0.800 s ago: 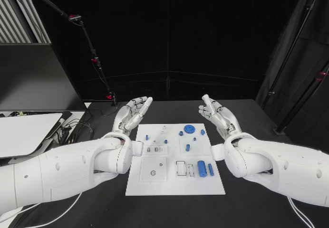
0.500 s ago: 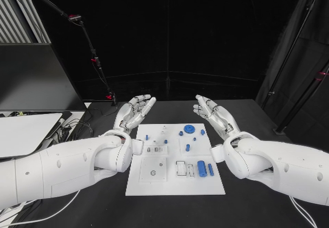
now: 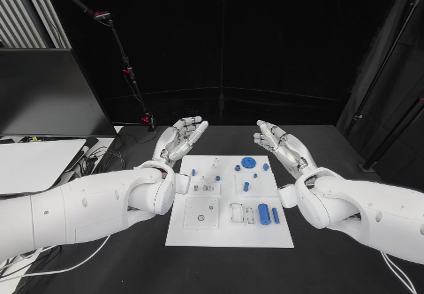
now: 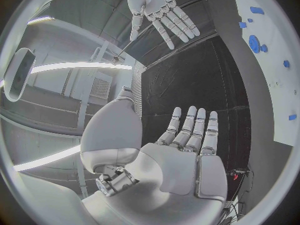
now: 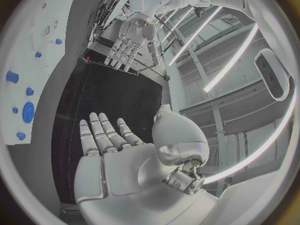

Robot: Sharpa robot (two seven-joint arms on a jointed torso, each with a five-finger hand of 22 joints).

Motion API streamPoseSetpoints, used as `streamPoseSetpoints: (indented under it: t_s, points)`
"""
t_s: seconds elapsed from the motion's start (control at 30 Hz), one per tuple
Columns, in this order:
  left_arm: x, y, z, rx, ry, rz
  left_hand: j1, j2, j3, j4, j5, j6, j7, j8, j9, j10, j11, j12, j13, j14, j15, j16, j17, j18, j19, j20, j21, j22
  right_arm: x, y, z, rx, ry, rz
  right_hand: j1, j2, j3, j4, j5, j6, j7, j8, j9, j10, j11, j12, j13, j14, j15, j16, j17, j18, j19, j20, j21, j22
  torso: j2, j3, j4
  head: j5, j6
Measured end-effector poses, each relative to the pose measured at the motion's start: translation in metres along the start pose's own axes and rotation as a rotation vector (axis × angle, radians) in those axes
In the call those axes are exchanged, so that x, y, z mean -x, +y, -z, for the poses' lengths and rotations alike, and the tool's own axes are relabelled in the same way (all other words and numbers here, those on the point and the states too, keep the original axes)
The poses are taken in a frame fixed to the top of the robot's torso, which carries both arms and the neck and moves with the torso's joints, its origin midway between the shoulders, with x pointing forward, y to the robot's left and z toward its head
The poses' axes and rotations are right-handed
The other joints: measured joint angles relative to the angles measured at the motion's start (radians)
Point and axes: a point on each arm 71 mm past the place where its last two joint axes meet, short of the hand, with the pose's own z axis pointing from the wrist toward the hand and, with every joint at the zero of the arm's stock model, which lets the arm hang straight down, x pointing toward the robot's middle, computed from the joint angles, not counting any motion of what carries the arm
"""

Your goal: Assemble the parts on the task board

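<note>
- Head view: left hand (image 3: 181,138) and right hand (image 3: 281,146) raised beyond the task board's (image 3: 229,236) far corners, fingers spread, holding nothing.
- Blue parts (image 3: 263,213) lie untouched across the board.
- Risk: small, crowded parts; a descending hand may knock neighbours.

White task board (image 3: 228,236) flat mid-table; small blue parts (image 3: 264,214) scattered on it.

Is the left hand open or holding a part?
Open. The left hand is raised beyond the task board, fingers extended and apart, palm bare.
</note>
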Motion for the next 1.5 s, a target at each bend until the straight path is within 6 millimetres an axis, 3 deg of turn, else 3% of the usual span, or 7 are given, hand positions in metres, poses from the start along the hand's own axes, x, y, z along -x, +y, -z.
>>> streamPoseSetpoints:
  t_s: [0.3, 0.7, 1.07, 1.17, 1.27, 1.33, 1.5]
  points:
    - [0.003, -0.004, 0.000, -0.008, 0.009, 0.006, 0.002, 0.011, 0.012, -0.001, -0.009, 0.000, 0.000, 0.011, -0.005, 0.007, 0.000, 0.011, -0.005, 0.002, 0.002, 0.004, -0.004, 0.000, 0.004, 0.004, 0.003, 0.001, 0.009, -0.001, 0.004, -0.021, 0.006, 0.003, 0.024, 0.006, 0.000, 0.000, 0.000, 0.000, 0.000, 0.028, 0.000, 0.055, -0.002, 0.087, 0.015, 0.102, -0.004, 0.107, 0.016, 0.009, 0.094, 0.002, 0.041, 0.022, 0.020, 0.0044, 0.0045, 0.008, -0.005]
    - [-0.001, -0.005, -0.001, -0.012, 0.018, 0.011, 0.005, 0.033, 0.024, -0.001, -0.009, 0.007, 0.000, 0.023, -0.015, 0.007, 0.000, 0.019, -0.011, -0.002, 0.005, 0.008, -0.007, 0.015, 0.003, 0.018, 0.011, 0.004, 0.030, 0.009, -0.003, -0.005, 0.022, 0.038, 0.077, 0.026, -0.003, -0.003, 0.000, 0.000, 0.000, 0.083, -0.011, 0.139, -0.022, 0.173, 0.000, 0.422, -0.056, 0.166, -0.015, 0.047, 0.492, -0.016, 0.207, 0.101, 0.062, 0.0104, 0.0135, 0.001, -0.019]
    - [-0.006, -0.004, -0.004, -0.014, 0.030, 0.018, 0.013, 0.055, 0.039, 0.000, -0.008, 0.007, 0.000, 0.028, -0.025, 0.007, 0.000, 0.024, -0.017, -0.006, 0.009, 0.012, -0.007, 0.015, 0.010, 0.025, 0.020, 0.009, 0.060, 0.028, -0.023, 0.028, 0.048, 0.148, 0.155, 0.031, -0.016, -0.003, 0.011, -0.008, 0.000, 0.170, -0.021, 0.298, -0.110, 0.207, -0.033, 0.922, -0.173, 0.345, 0.096, 0.117, 0.823, -0.075, 0.436, 0.202, 0.102, 0.0122, 0.0331, -0.017, -0.026]
    - [-0.006, -0.005, -0.004, -0.014, 0.033, 0.019, 0.013, 0.055, 0.041, -0.003, -0.008, 0.007, 0.000, 0.028, -0.026, 0.007, 0.000, 0.024, -0.018, -0.006, 0.009, 0.012, -0.008, 0.015, 0.010, 0.025, 0.020, 0.010, 0.067, 0.032, -0.030, 0.032, 0.053, 0.179, 0.189, 0.032, -0.016, -0.003, 0.018, 0.008, -0.015, 0.192, -0.028, 0.332, -0.127, 0.207, -0.034, 1.036, -0.195, 0.512, 0.233, 0.117, 0.905, -0.102, 0.539, 0.261, 0.109, 0.0122, 0.0381, -0.022, -0.026]
    - [-0.007, -0.005, -0.004, -0.015, 0.035, 0.021, 0.012, 0.065, 0.042, -0.002, -0.008, 0.007, 0.000, 0.033, -0.029, 0.011, 0.004, 0.028, -0.020, -0.006, 0.009, 0.012, -0.008, 0.015, 0.010, 0.025, 0.020, 0.010, 0.074, 0.038, -0.040, 0.039, 0.062, 0.224, 0.237, 0.033, -0.016, -0.003, 0.038, 0.058, -0.014, 0.243, -0.033, 0.394, -0.148, 0.212, -0.034, 1.220, -0.215, 0.880, 0.765, 0.115, 1.013, -0.126, 0.776, 0.459, 0.119, 0.0123, 0.0437, -0.024, -0.027]
    - [-0.007, -0.005, -0.004, -0.015, 0.036, 0.022, 0.013, 0.066, 0.047, -0.003, -0.008, 0.007, 0.000, 0.033, -0.031, 0.011, 0.004, 0.028, -0.021, -0.006, 0.009, 0.012, -0.008, 0.015, 0.018, 0.033, 0.028, 0.014, 0.077, 0.041, -0.045, 0.043, 0.069, 0.257, 0.292, 0.030, -0.001, -0.018, 0.085, 0.139, 0.006, 0.300, -0.031, 0.446, -0.161, 0.216, -0.034, 1.259, -0.227, 1.029, 1.064, 0.077, 1.100, -0.134, 1.006, 0.718, 0.125, 0.0128, 0.0472, -0.026, -0.028]
    - [-0.010, -0.006, -0.003, -0.015, 0.041, 0.026, 0.009, 0.070, 0.047, -0.003, -0.008, 0.007, 0.000, 0.037, -0.033, 0.011, 0.004, 0.034, -0.022, -0.006, 0.009, 0.016, -0.008, 0.015, 0.021, 0.036, 0.029, 0.017, 0.082, 0.043, -0.057, 0.049, 0.092, 0.363, 0.446, 0.007, 0.043, -0.061, 0.126, 0.304, 0.020, 0.311, -0.049, 0.525, -0.171, 0.189, -0.036, 1.263, -0.231, 1.102, 1.195, 0.013, 1.222, -0.135, 1.331, 1.157, 0.138, 0.0144, 0.0553, -0.029, -0.022]
